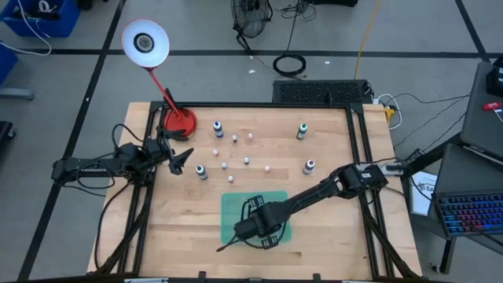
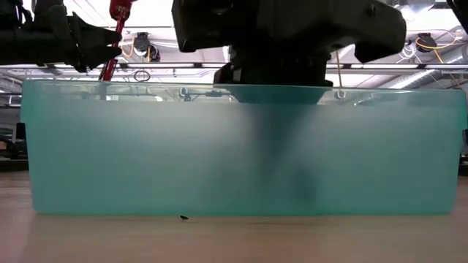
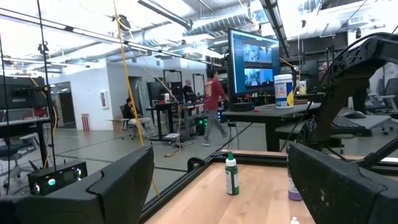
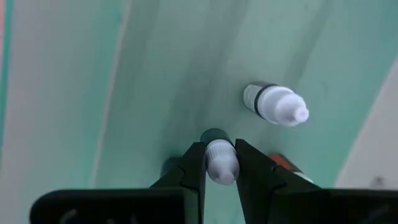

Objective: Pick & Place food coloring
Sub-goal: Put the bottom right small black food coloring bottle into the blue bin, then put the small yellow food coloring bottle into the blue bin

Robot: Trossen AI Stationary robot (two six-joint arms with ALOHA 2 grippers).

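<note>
Several larger bottles stand upright on the wooden table: one [image 1: 218, 128] near the red lamp base, one [image 1: 302, 130] at the far right, one [image 1: 310, 166], and one [image 1: 201, 171] close to my left gripper [image 1: 182, 159]. That gripper is open and hovers by the table's left edge. My right gripper [image 4: 221, 163] reaches down into the green tray [image 1: 236, 206] and is shut on a bottle [image 4: 220, 160]. Another bottle [image 4: 277, 103] stands upright on the tray floor. The left wrist view shows a green bottle [image 3: 231, 175] and a purple one [image 3: 293, 188] ahead. My right gripper pinches a food coloring bottle by its white cap [image 4: 221, 167] between the two fingers, coming from above and pointing down into the tray. The bottle stands roughly upright, its dark body [image 4: 214, 135] below the fingers. Whether its base touches the tray floor, I cannot tell.
A red desk lamp [image 1: 179, 120] stands at the table's far left corner. Tiny white-capped food coloring bottles [image 1: 246, 160] are scattered mid-table. The tray's translucent teal wall [image 2: 146, 146] fills the low view. An orange-red item [image 4: 281, 162] lies beside the right finger.
</note>
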